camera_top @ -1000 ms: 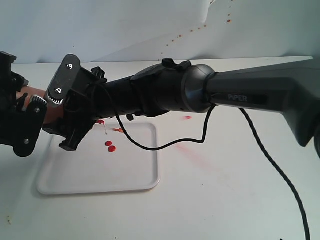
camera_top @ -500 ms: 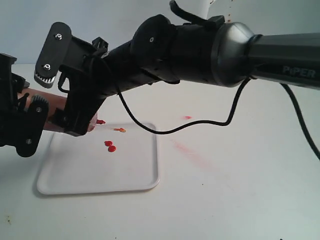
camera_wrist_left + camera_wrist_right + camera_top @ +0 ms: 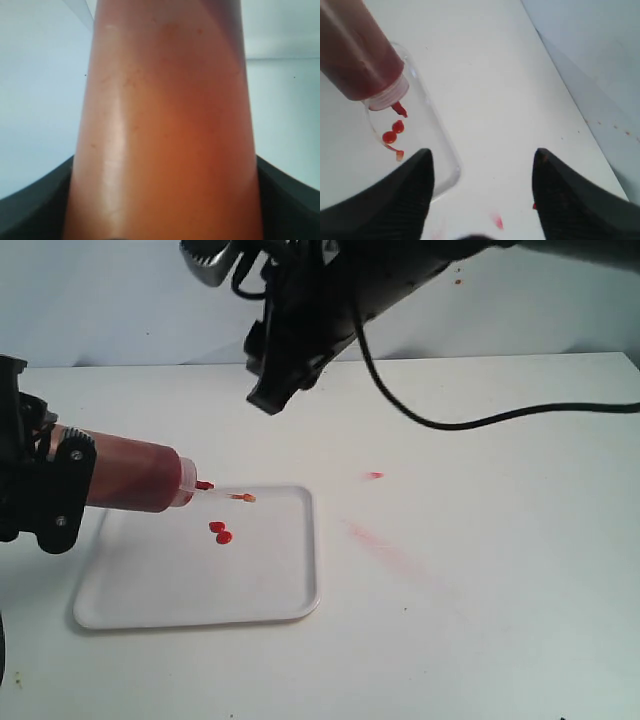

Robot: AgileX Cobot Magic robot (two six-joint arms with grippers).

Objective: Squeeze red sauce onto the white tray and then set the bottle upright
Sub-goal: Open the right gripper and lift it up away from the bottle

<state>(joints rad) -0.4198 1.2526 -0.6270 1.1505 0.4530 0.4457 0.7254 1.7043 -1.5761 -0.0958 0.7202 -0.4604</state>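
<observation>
Exterior view shows the left gripper [image 3: 50, 490] clamped on the bottle [image 3: 130, 475], which lies almost level and points over the white tray [image 3: 270, 590] near two blobs of red sauce [image 3: 221, 532], while the right gripper [image 3: 482, 170] hangs above, spread and empty.

You're looking at a plain white surface [image 3: 480, 620]. A flat white tray [image 3: 200, 585] with rounded corners and a low rim lies flat on it, in the left half and closer to the near edge than the far one. Just off the tray's right rim, toward the middle of the surface, there's a faint pale-red streaky smear [image 3: 375, 540]. A small red spot [image 3: 375, 475] sits beyond the smear toward the far edge, apart from the tray.
</observation>
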